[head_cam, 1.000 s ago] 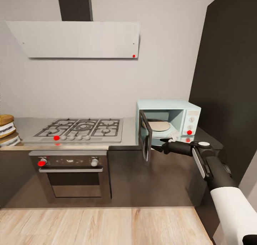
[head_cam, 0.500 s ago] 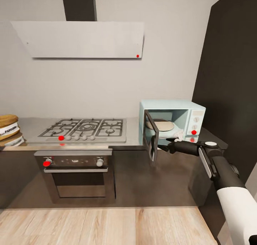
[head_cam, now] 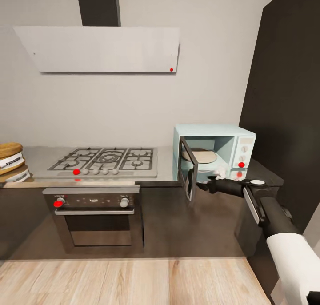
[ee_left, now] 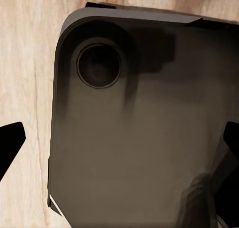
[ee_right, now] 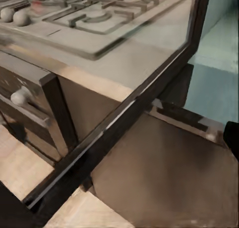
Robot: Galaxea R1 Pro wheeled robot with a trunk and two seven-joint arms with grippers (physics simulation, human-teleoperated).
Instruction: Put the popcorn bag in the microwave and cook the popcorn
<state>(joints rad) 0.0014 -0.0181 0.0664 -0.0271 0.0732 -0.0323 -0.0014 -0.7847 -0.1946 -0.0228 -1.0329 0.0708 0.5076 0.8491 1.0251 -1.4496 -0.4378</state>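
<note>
The popcorn bag (head_cam: 9, 156) sat on the countertop (head_cam: 165, 162) at the frame's left edge, well apart from the microwave (head_cam: 209, 131) at centre right, whose door (head_cam: 188, 169) stood open, probably to receive it, beside the right gripper (head_cam: 201, 186), whose spread I could not tell.

The right arm reaches forward toward 11 o'clock, its black gripper (head_cam: 199, 186) level; finger spread can't be made out.
</note>
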